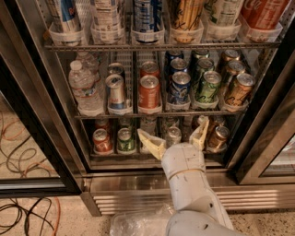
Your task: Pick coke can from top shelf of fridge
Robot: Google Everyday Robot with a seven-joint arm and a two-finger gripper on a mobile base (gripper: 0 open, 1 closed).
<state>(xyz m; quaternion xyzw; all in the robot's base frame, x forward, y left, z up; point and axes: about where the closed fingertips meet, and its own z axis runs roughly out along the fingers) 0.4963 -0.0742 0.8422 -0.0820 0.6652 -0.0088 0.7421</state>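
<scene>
The coke can (pixel 265 13) is a big red can with white script at the far right of the top shelf (pixel 161 46), standing in a translucent white lane cup; its top is cut off by the frame edge. The fridge (pixel 64 138) stands open in front of me, with wire racks and black-framed doors. My gripper (pixel 175 137) is low, in front of the bottom rack, far below and left of the coke can. Its two cream fingers (pixel 151 143) are spread wide apart and hold nothing.
The top shelf also holds several tall cans and bottles in lane cups. The middle rack holds a water bottle (pixel 83 87), an orange-red can (pixel 149 92) and several other cans. Small cans fill the bottom rack. Cables (pixel 27 207) lie on the floor at left. Crumpled plastic (pixel 138 223) lies below.
</scene>
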